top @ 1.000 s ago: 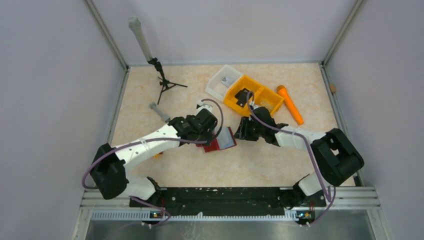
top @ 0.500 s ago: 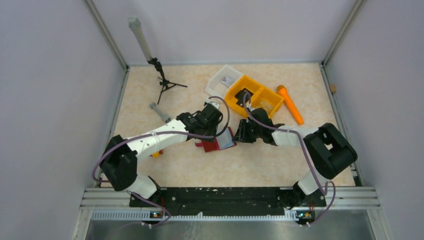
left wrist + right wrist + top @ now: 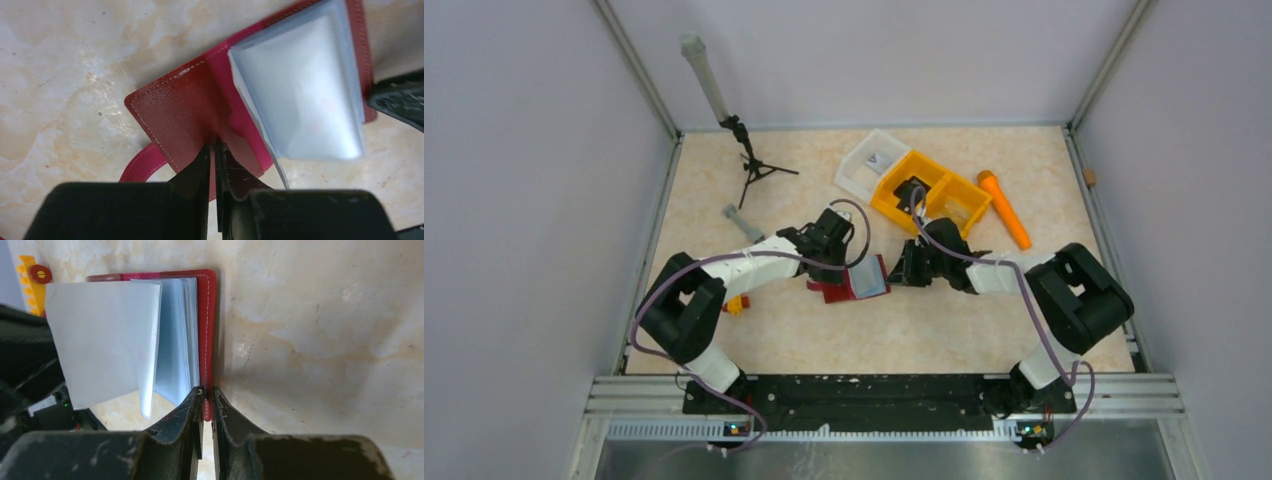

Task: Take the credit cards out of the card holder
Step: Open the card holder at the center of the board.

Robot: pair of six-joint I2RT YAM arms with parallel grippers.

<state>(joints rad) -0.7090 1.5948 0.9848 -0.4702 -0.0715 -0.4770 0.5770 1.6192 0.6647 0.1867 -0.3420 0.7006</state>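
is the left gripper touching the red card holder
Touching. The left wrist view shows the left gripper shut on the card holder, its fingertips resting on top of the red cover flap.

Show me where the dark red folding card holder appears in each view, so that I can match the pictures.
Top external: the dark red folding card holder lies near the picture's centre.
Left wrist: the card holder spans centre to upper right, lying open.
Right wrist: the card holder is upper left, with its red edge near mid-picture.
Shared landmark: its pale grey plastic sleeves.
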